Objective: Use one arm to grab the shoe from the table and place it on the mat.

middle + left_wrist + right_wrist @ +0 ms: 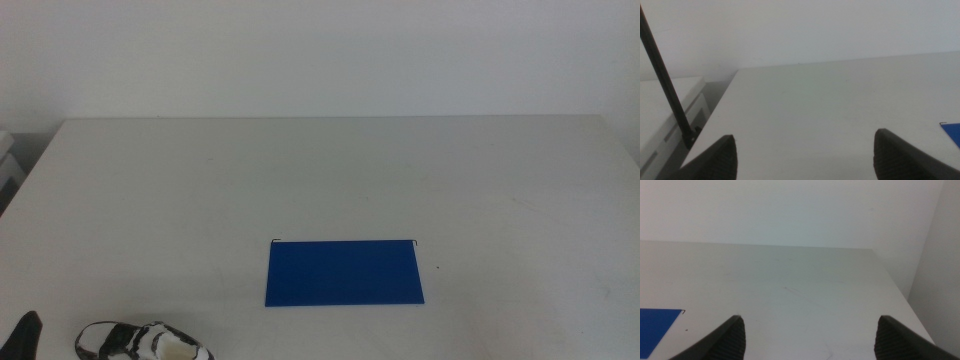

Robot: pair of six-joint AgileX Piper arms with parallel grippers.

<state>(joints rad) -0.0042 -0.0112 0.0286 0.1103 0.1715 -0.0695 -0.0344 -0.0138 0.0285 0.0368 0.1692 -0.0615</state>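
Note:
The shoe [140,343], a small white sneaker with black patches, lies on the white table [330,180] at the front left edge of the middle view, partly cut off. The deep blue mat [344,271] lies flat near the table's front centre, to the right of the shoe. A dark tip of the left gripper [27,335] shows at the bottom left corner, just left of the shoe. In the left wrist view the left gripper [805,157] is open and empty. In the right wrist view the right gripper [810,337] is open and empty. A corner of the mat [952,131] shows in the left wrist view and another corner [657,322] in the right wrist view.
A white wall rises behind the table. A white unit [10,160] stands off the table's left edge; it also shows in the left wrist view [670,115] with a black pole [665,80] across it.

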